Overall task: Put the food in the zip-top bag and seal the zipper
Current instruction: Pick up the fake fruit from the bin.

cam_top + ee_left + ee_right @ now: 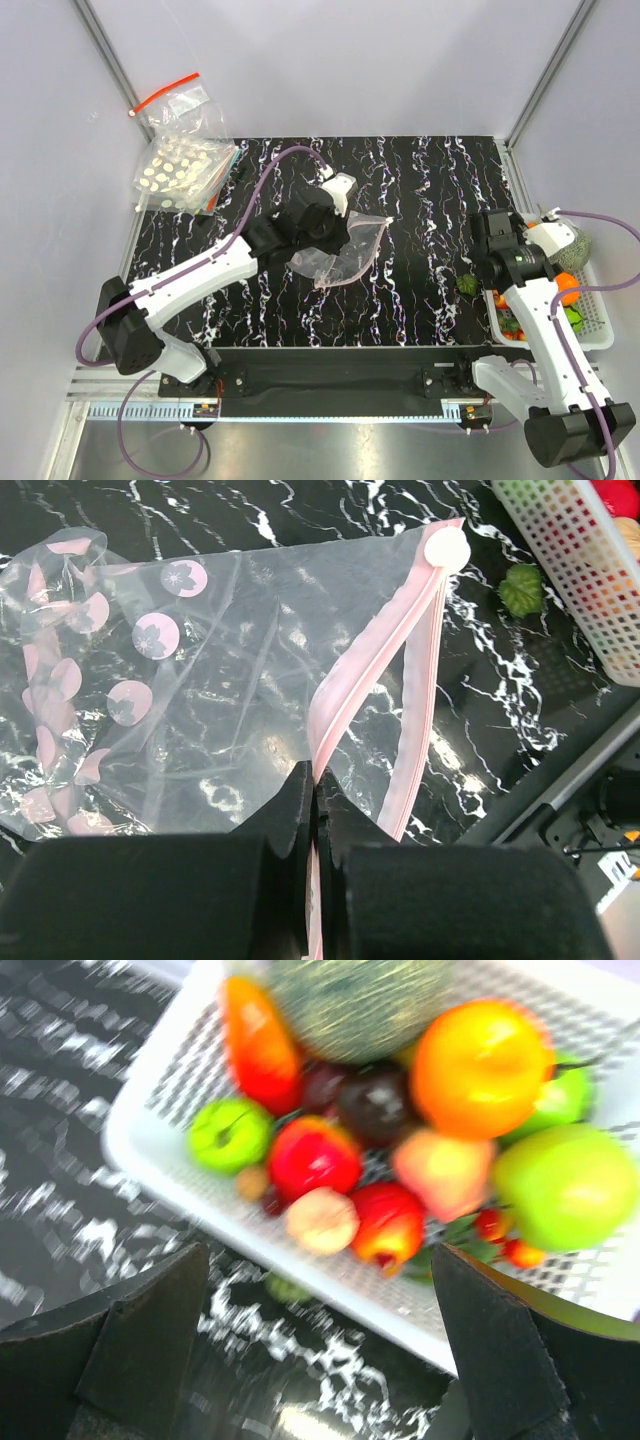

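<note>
step: fetching the first item, nothing picked up yet; zip-top bag (345,250) looks empty and unsealed
left claw (315,780): pinched fully shut on the zipper (370,680), gripping one pink lip; the other lip stands apart, so the mouth gapes
bag place: held up above the table (420,180), around the middle, a bit left of centre
right claw (320,1260): fingers spread wide, nothing between them, hovering over the near rim of the basket (125,1120)
dark green lump (350,1000): in the basket at the table's right edge, far end, beyond the fingertips
orange-red piece (258,1045): in the basket, touching the lump's left side, also ahead of the claw, not between the fingers
next move (judgement): reach further in, centre over one piece, drop, close; round fruits (480,1055) crowd close, so a stray grab is likely
</note>
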Robot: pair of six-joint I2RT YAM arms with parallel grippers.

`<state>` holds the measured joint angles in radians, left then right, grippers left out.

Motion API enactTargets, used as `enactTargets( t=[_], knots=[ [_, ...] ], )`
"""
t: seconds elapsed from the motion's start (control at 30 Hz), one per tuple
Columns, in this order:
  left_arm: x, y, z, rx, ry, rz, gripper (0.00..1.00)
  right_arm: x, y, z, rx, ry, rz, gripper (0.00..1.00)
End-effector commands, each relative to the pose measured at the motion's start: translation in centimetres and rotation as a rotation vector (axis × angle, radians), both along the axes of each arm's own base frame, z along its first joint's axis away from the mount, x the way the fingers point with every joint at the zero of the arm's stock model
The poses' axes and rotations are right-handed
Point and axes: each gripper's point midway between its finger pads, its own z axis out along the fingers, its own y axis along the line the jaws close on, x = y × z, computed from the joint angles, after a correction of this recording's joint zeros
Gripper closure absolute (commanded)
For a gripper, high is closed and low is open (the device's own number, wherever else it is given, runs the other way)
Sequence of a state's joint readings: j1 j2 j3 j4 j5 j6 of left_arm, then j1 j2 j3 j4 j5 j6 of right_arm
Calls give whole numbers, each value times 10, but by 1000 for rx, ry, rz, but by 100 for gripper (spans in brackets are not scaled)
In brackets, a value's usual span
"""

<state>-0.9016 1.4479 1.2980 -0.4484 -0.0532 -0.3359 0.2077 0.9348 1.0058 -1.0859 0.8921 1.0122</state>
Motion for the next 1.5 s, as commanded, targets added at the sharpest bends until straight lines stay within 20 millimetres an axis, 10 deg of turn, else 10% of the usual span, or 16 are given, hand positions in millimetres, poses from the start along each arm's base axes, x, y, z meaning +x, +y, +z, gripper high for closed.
enactTargets(
  t=[0.0,0.33,1.47],
  knots=[
    [-3,-15,16,-74,-37,-56,100,-14,-36,19,-113,-37,-167,0],
    [-13,-24,20,-100,-31,-104,100,-14,-84,-5,31,-10,-237,1],
    [-13,-33,13,-67,-25,-119,100,-10,-127,-68,195,37,-288,0]
  ],
)
